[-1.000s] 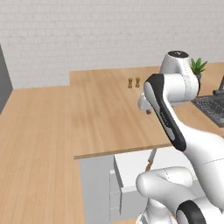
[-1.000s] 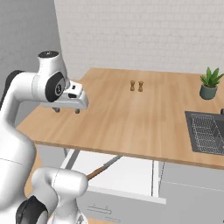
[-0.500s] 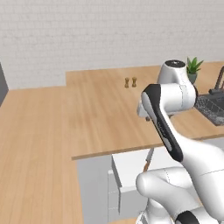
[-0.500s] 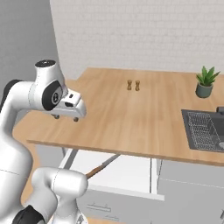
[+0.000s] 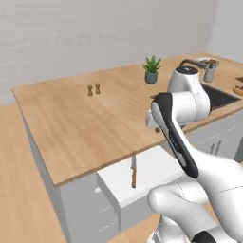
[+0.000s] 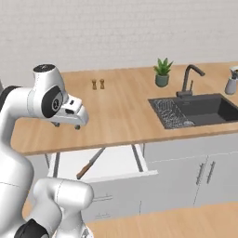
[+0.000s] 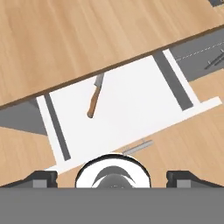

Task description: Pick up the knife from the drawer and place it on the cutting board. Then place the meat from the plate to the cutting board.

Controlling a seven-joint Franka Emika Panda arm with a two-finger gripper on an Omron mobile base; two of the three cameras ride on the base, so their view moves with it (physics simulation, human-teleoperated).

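My fingers (image 7: 112,178) spread wide, empty; slim brown-handled silver knife (image 7: 95,95) lies ahead in open white drawer (image 7: 131,109), below the wooden tabletop (image 7: 65,39).

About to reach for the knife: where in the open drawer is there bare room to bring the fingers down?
The drawer floor is bare right of the knife, across to the right rail. The knife's blade tip runs under the counter edge, so that end is tight.

**No readable text**

I can make out no lettering, labels, brand marks, numbers or signs anywhere in my three views. Every surface I look over reads plain, and nothing small enough to carry print is sharp enough for me to read.
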